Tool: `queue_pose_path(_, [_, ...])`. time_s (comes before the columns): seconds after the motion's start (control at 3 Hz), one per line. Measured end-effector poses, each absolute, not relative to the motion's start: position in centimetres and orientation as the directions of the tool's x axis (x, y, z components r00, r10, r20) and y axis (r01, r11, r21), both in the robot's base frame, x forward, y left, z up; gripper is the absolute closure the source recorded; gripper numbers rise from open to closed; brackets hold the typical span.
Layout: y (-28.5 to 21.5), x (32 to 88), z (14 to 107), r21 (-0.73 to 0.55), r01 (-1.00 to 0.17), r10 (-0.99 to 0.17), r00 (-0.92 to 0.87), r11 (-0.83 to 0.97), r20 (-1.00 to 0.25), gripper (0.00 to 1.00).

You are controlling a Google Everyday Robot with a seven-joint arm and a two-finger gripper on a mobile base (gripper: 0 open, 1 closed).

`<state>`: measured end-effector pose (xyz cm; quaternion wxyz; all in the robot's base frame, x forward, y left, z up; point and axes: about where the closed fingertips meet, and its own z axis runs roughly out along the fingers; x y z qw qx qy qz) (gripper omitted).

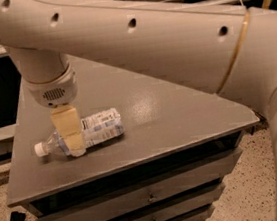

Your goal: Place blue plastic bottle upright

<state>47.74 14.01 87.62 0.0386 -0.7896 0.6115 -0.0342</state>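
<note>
My hand (69, 135) is low over the left front part of the grey counter (173, 109), right at the blue plastic bottle (101, 128). The bottle lies on its side on the counter top. Its white cap (41, 149) points left toward the counter's left edge, and its base points right. The pale blue-and-white label faces up and toward the camera.

The tan part of my hand stands upright in front of the cap-side end of the bottle's label. It hides that stretch of the bottle, and its lower end is still a little way above the counter surface. I cannot tell how far my hand is open, or whether it has hold of the bottle.

Above the hand sits my round wrist housing (51, 89) with a small vent grille. From there my thick beige arm (170, 38) sweeps across the top of the view and down the right side.

Below the counter top are drawers (149, 198) with small pulls, and the floor (240, 200) around it is speckled.
</note>
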Motion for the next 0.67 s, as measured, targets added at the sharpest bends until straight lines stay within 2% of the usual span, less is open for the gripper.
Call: queue_pose_path(0.67, [14.89,47.09,85.22,-0.08,-0.98,-0.982,0.183,-0.18,-0.035,0.0])
